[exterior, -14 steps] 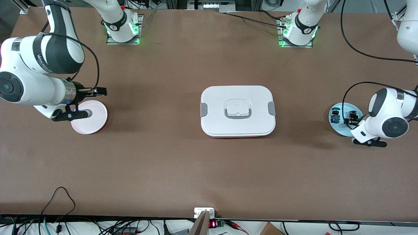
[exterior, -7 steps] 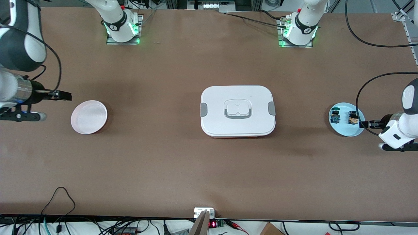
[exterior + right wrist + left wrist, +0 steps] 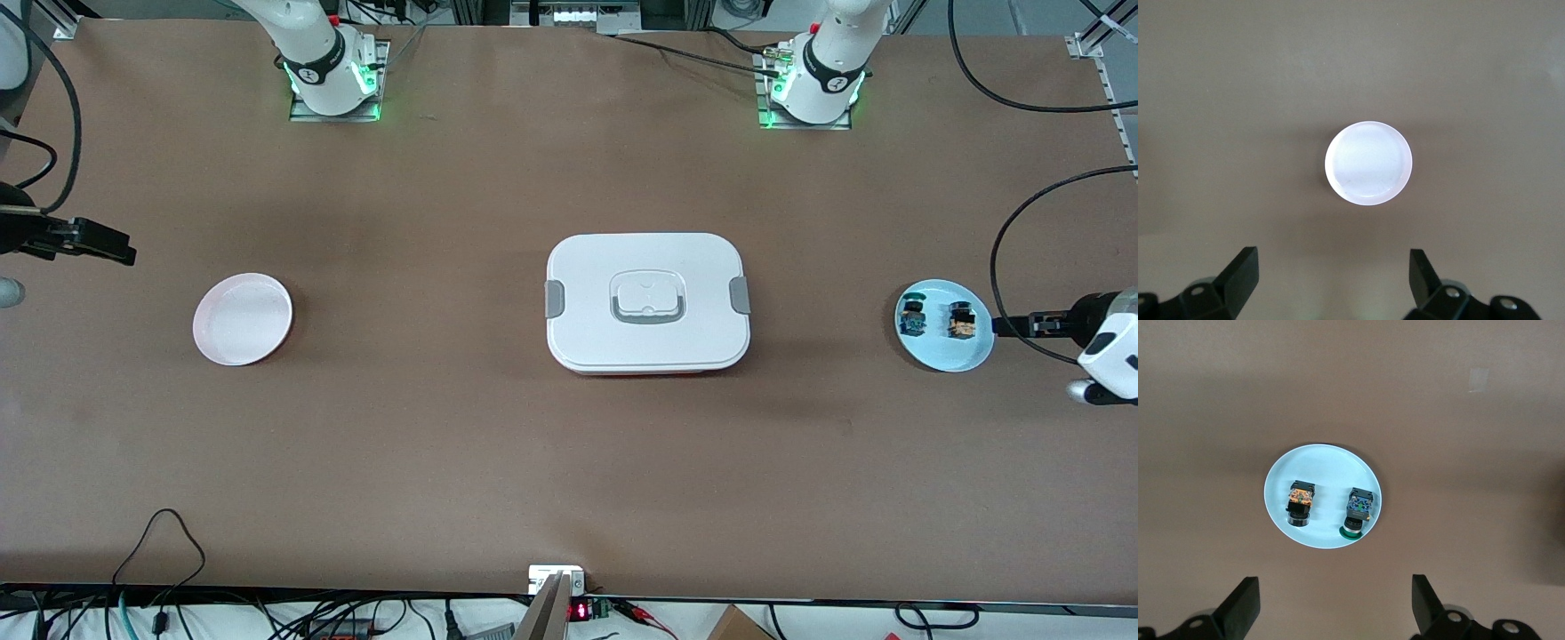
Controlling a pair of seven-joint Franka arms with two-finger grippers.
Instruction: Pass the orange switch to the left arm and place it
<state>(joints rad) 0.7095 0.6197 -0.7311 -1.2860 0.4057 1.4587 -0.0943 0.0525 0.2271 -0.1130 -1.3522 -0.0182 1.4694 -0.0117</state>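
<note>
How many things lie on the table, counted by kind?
Switches: 2, the orange switch and the blue-green switch, both on the light blue plate
Plates: 2, the light blue plate and the pink plate
Boxes: 1, the box
Total: 5

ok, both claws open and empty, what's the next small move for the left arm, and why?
Probably bring the left claw further up and away from the orange switch and keep its open fingers clear of it. The switch lies released on the light blue plate beside the blue-green switch, so leave it there. The right claw waits open above the pink plate; the box sits between the plates.
</note>
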